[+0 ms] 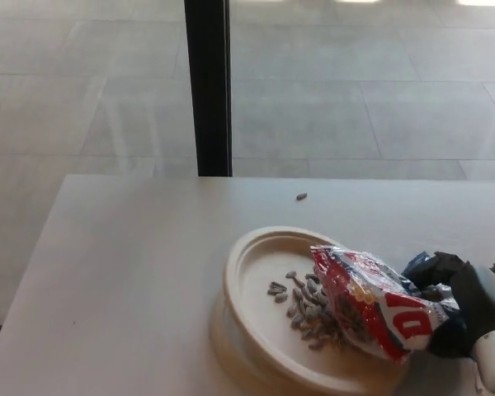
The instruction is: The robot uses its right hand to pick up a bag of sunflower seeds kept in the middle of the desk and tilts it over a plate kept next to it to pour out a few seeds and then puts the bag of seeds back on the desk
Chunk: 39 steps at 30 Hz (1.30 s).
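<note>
While my right hand (452, 313) grips its back end with black fingers closed around it, the red sunflower seed bag (370, 301) slants out to my left, lying across the right side of the cream plate (247, 268). Its open end covers part of the seed pile (301, 305). One stray seed (301, 196) sits well apart on the white desk (132, 272).

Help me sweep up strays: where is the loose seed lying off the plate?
In the head view, the loose seed lies alone on the desk, beyond the plate.
</note>
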Motion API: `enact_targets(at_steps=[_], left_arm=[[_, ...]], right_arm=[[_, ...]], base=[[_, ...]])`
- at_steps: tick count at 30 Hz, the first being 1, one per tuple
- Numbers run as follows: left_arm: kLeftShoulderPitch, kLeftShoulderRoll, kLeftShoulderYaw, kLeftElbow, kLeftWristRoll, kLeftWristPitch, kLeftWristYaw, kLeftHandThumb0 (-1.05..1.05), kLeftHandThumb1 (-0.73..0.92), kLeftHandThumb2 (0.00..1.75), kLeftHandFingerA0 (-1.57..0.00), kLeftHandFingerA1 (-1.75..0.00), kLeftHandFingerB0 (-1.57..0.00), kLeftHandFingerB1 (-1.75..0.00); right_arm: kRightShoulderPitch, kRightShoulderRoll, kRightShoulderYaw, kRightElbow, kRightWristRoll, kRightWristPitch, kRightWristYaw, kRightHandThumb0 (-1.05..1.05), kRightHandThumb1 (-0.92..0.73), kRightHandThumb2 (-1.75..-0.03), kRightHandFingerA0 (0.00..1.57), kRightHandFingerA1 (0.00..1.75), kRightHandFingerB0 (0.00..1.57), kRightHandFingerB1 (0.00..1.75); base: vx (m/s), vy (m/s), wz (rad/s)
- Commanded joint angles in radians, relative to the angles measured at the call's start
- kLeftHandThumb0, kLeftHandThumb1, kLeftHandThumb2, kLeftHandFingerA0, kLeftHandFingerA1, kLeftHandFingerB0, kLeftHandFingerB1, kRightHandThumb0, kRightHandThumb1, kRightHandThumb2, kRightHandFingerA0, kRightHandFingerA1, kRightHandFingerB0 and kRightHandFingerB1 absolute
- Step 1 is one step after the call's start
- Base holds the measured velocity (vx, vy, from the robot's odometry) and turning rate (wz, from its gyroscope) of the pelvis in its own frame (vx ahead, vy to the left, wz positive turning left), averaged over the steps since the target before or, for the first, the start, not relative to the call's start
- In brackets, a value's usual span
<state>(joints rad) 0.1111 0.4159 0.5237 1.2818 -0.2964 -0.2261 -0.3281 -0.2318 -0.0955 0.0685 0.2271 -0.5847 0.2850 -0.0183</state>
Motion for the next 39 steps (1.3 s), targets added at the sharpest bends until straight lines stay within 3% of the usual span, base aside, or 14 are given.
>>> enact_targets(at_steps=[1, 2, 4, 5, 7, 10, 11, 14, 18, 19, 20, 34, 35, 39], left_arm=[[0.004, 0.004, 0.007, 0.006, -0.005, -0.016, 0.007, -0.81, 0.77, 0.63, -0.46, -0.48, -0.43, -0.37], [0.003, 0.003, 0.008, 0.005, -0.005, -0.017, 0.004, -0.81, 0.77, 0.63, -0.45, -0.48, -0.43, -0.37], [0.007, 0.002, -0.001, 0.007, 0.005, -0.017, 0.009, -0.81, 0.79, 0.64, -0.44, -0.48, -0.42, -0.37], [0.008, -0.002, 0.003, 0.006, -0.001, -0.019, 0.008, -0.82, 0.77, 0.63, -0.44, -0.50, -0.42, -0.38], [0.012, -0.007, 0.004, 0.007, -0.001, -0.027, 0.008, -0.81, 0.60, 1.00, -0.41, -0.58, -0.37, -0.51], [0.013, -0.008, 0.007, 0.006, -0.004, -0.026, 0.006, -0.81, 0.59, 0.99, -0.41, -0.58, -0.37, -0.51], [0.013, -0.010, 0.009, 0.007, -0.006, -0.025, 0.006, -0.80, 0.77, 0.63, -0.46, -0.49, -0.42, -0.38], [0.015, -0.014, 0.016, 0.003, -0.012, -0.022, 0.005, -0.80, 0.77, 0.64, -0.47, -0.48, -0.41, -0.37], [0.013, -0.018, 0.014, 0.004, -0.007, -0.023, 0.007, -0.81, 0.77, 0.64, -0.46, -0.49, -0.42, -0.37], [0.017, -0.021, 0.015, 0.006, -0.007, -0.022, 0.009, -0.80, 0.59, 0.99, -0.41, -0.58, -0.38, -0.51], [0.019, -0.022, 0.017, 0.006, -0.010, -0.018, 0.005, -0.81, 0.76, 0.63, -0.44, -0.49, -0.42, -0.37], [0.047, -0.018, 0.029, 0.008, -0.013, -0.018, 0.006, -0.75, 0.78, 0.64, -0.48, -0.50, -0.44, -0.37], [0.049, -0.018, 0.027, 0.008, -0.011, -0.020, 0.003, -0.73, 0.62, 1.01, -0.40, -0.58, -0.35, -0.51], [0.050, -0.016, 0.028, 0.011, -0.009, -0.020, 0.004, -0.76, 0.78, 0.64, -0.47, -0.49, -0.45, -0.37]], right_arm=[[0.078, 0.019, 0.020, 0.059, 0.136, -0.006, 0.112, -0.33, -0.69, -0.65, 0.64, 1.10, 0.39, 0.46], [0.078, 0.009, 0.017, 0.073, 0.152, -0.032, 0.120, -0.31, -0.68, -0.63, 0.61, 1.56, 0.36, 0.41], [0.082, -0.008, 0.019, 0.089, 0.167, -0.043, 0.136, -0.33, -0.62, -0.64, 0.45, 1.19, 0.30, 0.40], [0.090, -0.020, 0.026, 0.088, 0.159, -0.040, 0.132, -0.28, -0.42, -0.98, 0.21, 0.64, 0.18, 0.55], [0.097, -0.033, 0.031, 0.071, 0.160, -0.034, 0.134, -0.31, -0.55, -0.78, 0.14, 0.68, 0.27, 0.41], [0.093, -0.046, 0.042, 0.059, 0.155, -0.016, 0.128, -0.32, -0.56, -0.79, 0.09, 0.86, 0.28, 0.40], [0.085, -0.051, 0.040, 0.062, 0.151, -0.018, 0.113, -0.34, -0.50, -0.85, 0.07, 0.88, 0.27, 0.41], [0.069, -0.056, 0.021, 0.028, 0.164, 0.031, 0.111, -0.54, -0.46, -0.78, 0.00, 0.00, 0.08, 0.38], [0.053, -0.063, -0.002, -0.007, 0.202, 0.094, 0.159, -0.56, -0.44, -0.73, 0.00, 0.00, 0.06, 0.25], [0.049, -0.078, -0.017, -0.024, 0.226, 0.120, 0.196, -0.55, -0.39, -0.64, 0.00, 0.00, 0.01, 0.08], [0.047, -0.093, -0.027, -0.039, 0.242, 0.140, 0.227, -0.51, -0.37, -0.62, 0.00, 0.00, 0.04, 0.06], [0.046, -0.273, -0.070, -0.157, 0.367, 0.184, 0.454, -0.60, -0.34, -0.60, 0.00, 0.00, 0.00, 0.05], [0.046, -0.287, -0.067, -0.175, 0.370, 0.187, 0.466, -0.61, -0.34, -0.59, 0.00, 0.00, 0.00, 0.01], [0.046, -0.315, -0.077, -0.227, 0.399, 0.205, 0.496, -0.64, -0.34, -0.61, 0.00, 0.00, 0.00, 0.00]], base=[[0.00, 0.000, 0.00], [0.00, 0.000, 0.00], [0.00, 0.000, 0.00], [0.00, 0.000, 0.00], [0.00, 0.000, 0.00], [0.00, 0.000, 0.00], [0.00, 0.000, 0.00], [0.00, 0.000, 0.00], [0.00, 0.000, 0.00], [0.00, 0.000, 0.00], [0.00, 0.000, 0.00], [0.00, 0.000, 0.00], [0.00, 0.000, 0.00], [0.00, 0.000, 0.00]])
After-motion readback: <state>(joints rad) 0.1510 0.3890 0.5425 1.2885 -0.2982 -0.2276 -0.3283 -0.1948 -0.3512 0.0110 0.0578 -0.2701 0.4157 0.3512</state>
